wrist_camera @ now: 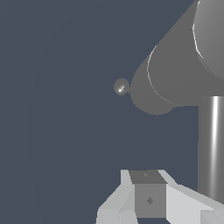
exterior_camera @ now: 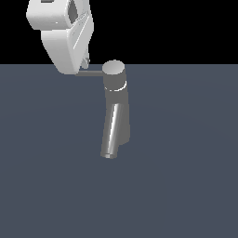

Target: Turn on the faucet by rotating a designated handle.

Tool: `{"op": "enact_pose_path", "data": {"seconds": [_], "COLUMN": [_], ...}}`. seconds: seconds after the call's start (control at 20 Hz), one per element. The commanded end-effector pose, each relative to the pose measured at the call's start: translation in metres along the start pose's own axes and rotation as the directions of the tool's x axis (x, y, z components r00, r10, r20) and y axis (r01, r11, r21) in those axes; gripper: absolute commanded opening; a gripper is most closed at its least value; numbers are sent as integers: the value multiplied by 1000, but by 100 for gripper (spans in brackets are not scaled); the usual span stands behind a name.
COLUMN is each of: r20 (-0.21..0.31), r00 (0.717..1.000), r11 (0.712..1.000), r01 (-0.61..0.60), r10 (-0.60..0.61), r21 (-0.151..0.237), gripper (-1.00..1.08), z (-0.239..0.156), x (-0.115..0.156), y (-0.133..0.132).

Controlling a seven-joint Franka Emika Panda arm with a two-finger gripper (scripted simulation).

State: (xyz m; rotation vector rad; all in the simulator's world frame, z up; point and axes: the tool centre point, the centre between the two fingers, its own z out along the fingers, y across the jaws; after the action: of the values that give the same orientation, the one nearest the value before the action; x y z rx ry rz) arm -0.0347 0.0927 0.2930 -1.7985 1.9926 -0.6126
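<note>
Hanging above the dark blue-grey flat counter, the bulky white pincer of the robot arm has its tip at the outer end of the thin straight dark grey handle rod. Whether its fingers are apart or together, I cannot tell, because the white body hides them in the exterior view and the wrist view shows only one grey pad between white parts. The rod runs from the pincer sideways to the dark grey metallic faucet with a lighter flat round cap and a thin bright ring, just beside the pincer on the exterior view's right. Its thick slanted spout tube goes down, away from the pincer. In the wrist view the rod looks bright and close.
</note>
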Motion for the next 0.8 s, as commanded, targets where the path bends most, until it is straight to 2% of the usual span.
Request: {"op": "enact_pose_path", "data": {"seconds": [0.0,0.6,0.75], "r20": [-3,-4,-4], "r00": [1000,1000,1000], "r11": [1000,1000,1000], "r01": [-7,-8,-8], "r10": [7,8,8], "r21": [2,2,2], "gripper": [-100,-100,-100], "z": [1,1,1], "x": [0,1,0], "y": [-1,-1,8]}}
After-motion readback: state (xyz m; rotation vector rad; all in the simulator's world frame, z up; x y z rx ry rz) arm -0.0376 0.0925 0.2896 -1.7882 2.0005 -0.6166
